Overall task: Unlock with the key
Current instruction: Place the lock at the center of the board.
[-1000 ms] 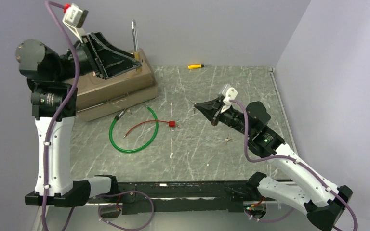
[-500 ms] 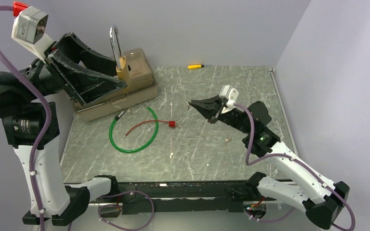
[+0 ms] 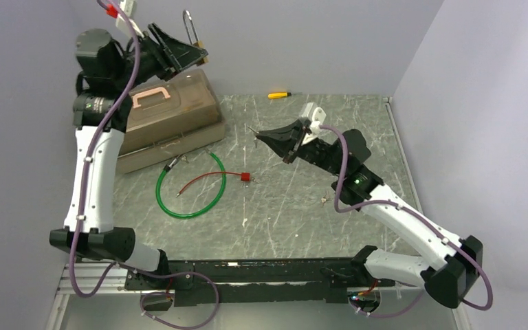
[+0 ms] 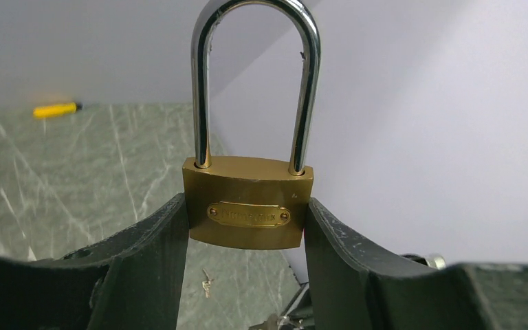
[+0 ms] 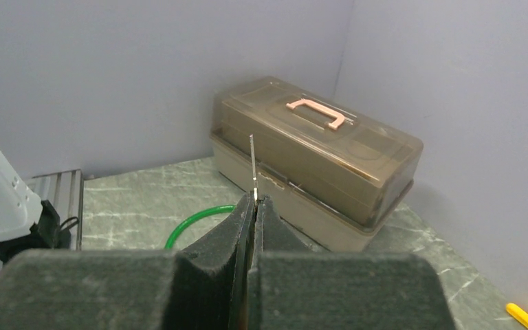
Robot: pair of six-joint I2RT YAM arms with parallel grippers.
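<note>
Right gripper (image 5: 254, 201): I am pinching the key (image 5: 252, 161) between pressed-together pads, the blade poking out edge-on and the bow hidden. Left gripper (image 4: 246, 230), raised at the far left: I am clamping the padlock (image 4: 247, 206) by its brass body, shackle seated in both holes. Key and lock are sitting well apart, so I am judging insertion and turning not yet done. The keyhole face is not showing.

One toolbox (image 3: 168, 113) stands here. Above the toolbox there is one padlock (image 4: 247, 206). In front of it lie one green hose ring (image 3: 222, 184) and one red wire (image 3: 245, 178). To the right of it are one thin key (image 5: 252, 161) and, farther, one yellow tool (image 3: 279, 95).
</note>
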